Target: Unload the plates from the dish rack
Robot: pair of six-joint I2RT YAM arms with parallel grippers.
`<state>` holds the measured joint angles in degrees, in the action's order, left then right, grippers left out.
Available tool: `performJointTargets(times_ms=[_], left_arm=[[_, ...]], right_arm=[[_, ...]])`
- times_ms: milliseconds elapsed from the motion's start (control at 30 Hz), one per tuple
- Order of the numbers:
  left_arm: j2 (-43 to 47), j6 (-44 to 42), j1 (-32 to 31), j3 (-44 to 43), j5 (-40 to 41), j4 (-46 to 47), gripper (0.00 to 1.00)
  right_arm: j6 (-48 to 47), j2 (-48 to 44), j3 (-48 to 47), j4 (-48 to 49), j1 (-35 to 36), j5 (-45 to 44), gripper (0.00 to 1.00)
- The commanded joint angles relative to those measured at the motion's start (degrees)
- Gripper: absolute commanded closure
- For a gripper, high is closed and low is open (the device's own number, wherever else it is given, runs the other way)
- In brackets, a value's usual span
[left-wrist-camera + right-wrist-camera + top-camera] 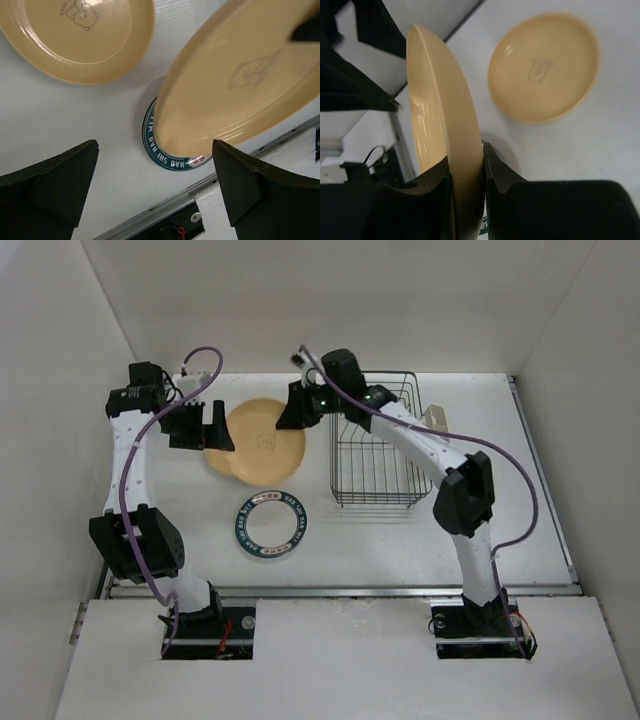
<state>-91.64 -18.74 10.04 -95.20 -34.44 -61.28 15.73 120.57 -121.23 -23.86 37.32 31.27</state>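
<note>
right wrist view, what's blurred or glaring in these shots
Right wrist: the far yellow plate is soft, and the gripped plate shows glare streaks on its inner face. Left wrist: the gripped plate's motif is blurred. Top view: even light, faint shadows.

White tabletop (400, 540), plain white walls (300, 300) on three sides, metal rail (350, 590) along near edge, even light

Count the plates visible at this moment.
3. One yellow plate is clamped by its rim in the right gripper. A second yellow plate lies flat on the table near it. A teal-rimmed plate lies nearer the arm bases. Another could be hidden beneath the held plate.
</note>
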Motion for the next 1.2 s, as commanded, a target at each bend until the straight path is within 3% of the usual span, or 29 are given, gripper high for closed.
performJointTargets(times_ms=[0,100,233,267,367,400,500,600,667,700,767,800,833,867,1000,1100,1167], left_arm=[[3.48,-0.42,-0.29,1.06,-2.04,1.07,0.04],[3.48,-0.42,-0.29,3.35,-2.04,1.07,0.09],[3.48,-0.42,-0.29,5.55,-0.99,1.07,0.27],[2.96,-0.42,-0.29,6.33,-0.98,1.07,0.37],[2.43,-0.42,-0.29,6.87,0.5,0.54,0.54],[2.43,-0.42,-0.29,6.87,1.03,0.54,0.7],[1.9,0.11,-0.29,5.56,2.88,0.54,1.0],[1.9,2.38,-0.29,5.03,5.15,1.59,1.0],[1.28,4.49,-0.29,5.02,7.09,3.78,1.0],[0.59,5.64,-0.29,5.02,8.75,4.67,1.0],[-1.26,9.06,0.77,3.36,9.3,6.6,1.0],[-2.05,10.29,1.81,2.66,9.3,6.61,1.0],[-3.88,11.52,2.43,0.91,9.91,7.13,1.0],[-4.95,13.8,3.57,0.11,9.91,7.14,1.0],[-9.87,18.72,5.5,-3.15,10.53,9.76,1.0],[-14.96,20.76,5.51,-5.08,8.34,10.39,1.0],[-17.69,21.81,5.51,-6.4,7.54,10.91,1.0]], right_arm=[[6.69,1.5,0.38,8.56,2.4,15.58,1.0],[7.99,2.82,-0.24,9.27,2.93,15.58,1.0],[10.02,4.32,0.29,11.82,2.93,18.92,1.0],[10.03,4.84,0.29,11.82,2.93,18.92,1.0],[10.03,4.85,1.0,12.43,2.93,18.92,1.0],[10.03,4.85,1.0,12.43,2.93,19.44,1.0],[10.03,4.85,1.61,12.43,2.93,18.66,1.0],[10.03,5.37,1.61,11.56,2.93,16.29,0.97],[10.03,6.86,-1.28,7.61,2.93,11.29,0.77],[9.5,6.87,-2.33,6.21,2.93,9.1,0.72],[9.5,7.39,-3.66,5.14,2.93,4.61,0.72],[9.5,7.39,-3.66,5.14,2.93,3.2,0.65],[9.5,7.39,-3.66,4.35,2.41,1.53,0.37],[9.5,7.39,-5.4,2.69,2.41,-3.36,0.33],[9.5,6.09,-6.74,-1.36,1.09,-16.45,0.23],[11.25,3.54,-3.34,-1.37,0.04,-24.81,0.21],[11.26,0.29,0.01,-0.23,0.03,-25.64,0.21]])
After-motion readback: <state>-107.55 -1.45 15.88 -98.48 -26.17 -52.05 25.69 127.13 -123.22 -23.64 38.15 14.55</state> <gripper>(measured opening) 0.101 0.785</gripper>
